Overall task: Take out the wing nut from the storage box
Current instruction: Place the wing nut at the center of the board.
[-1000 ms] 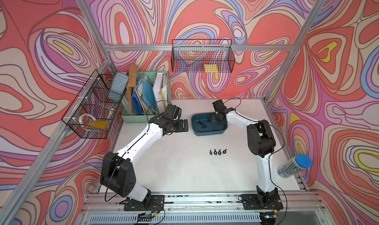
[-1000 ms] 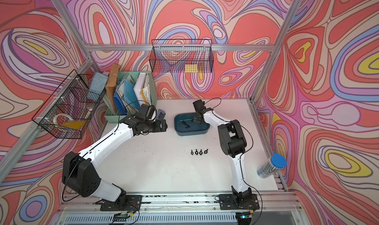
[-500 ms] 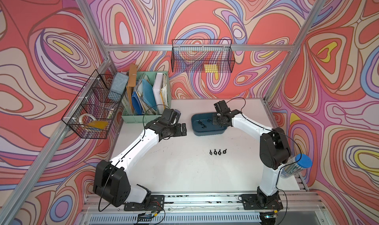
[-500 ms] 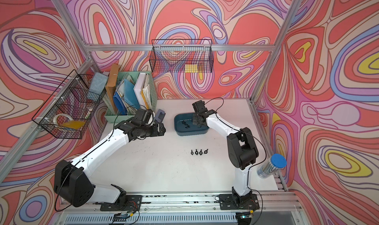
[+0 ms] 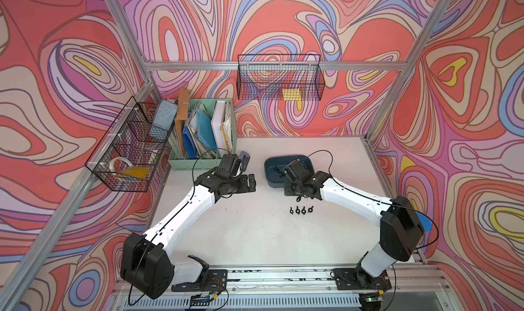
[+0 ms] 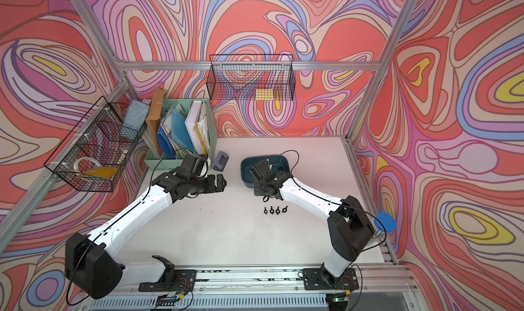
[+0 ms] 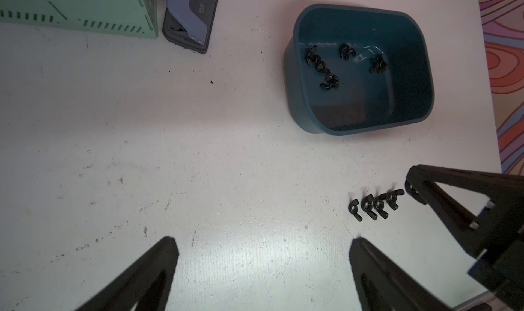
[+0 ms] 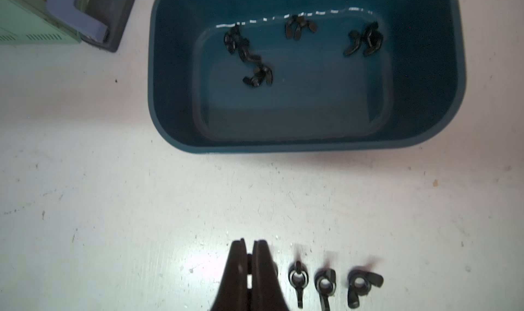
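Now out of the tub: the right gripper [image 8: 249,248] has come clear of the shallow dark teal-blue plastic storage box [image 8: 170,96], clenched on a small black wing nut [image 7: 410,190] at its tips.
A second ago that gripper was down inside the box; it now hangs over the white tabletop [image 5: 255,238] just in front of the box's near wall, beside one end of a row of four black wing nuts [image 5: 300,210] lying there. Other wing nuts [image 8: 255,57] sit in loose clusters on the box floor by its far wall. The left gripper [image 7: 263,240], fingers spread wide and released, stays over the table off to the box's side, apart from it.
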`<state>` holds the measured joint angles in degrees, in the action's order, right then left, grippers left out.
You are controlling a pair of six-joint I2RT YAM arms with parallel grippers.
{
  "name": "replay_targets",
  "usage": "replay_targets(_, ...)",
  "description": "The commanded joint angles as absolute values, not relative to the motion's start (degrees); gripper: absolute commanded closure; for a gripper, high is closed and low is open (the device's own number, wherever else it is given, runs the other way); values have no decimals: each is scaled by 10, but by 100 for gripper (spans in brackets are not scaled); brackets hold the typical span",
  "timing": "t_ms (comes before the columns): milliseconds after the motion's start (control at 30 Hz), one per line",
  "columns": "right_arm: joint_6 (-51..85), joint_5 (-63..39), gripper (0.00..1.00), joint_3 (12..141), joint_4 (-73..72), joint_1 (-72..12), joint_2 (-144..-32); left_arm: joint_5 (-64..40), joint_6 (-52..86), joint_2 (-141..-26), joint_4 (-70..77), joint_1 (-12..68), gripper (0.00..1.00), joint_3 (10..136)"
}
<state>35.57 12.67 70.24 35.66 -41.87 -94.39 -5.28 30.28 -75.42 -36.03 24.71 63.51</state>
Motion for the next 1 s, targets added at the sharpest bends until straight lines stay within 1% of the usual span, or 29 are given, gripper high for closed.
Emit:
replay_targets(0,404,142,98,672,362,-442,-934,-62,312,-738,-369,244,1,627)
replay_targets(233,441,124,97,634,321,-478,-967,-62,320,-721,-373,244,1,614)
replay_targets(567,455,114,97,616,282,-481,-1012,-59,323,-706,-384,244,1,610)
replay_targets(600,456,114,97,614,282,-482,-1030,-59,323,-706,-385,244,1,610)
replay_targets(967,455,116,97,600,273,-481,-1056,-61,325,-713,-381,244,1,610)
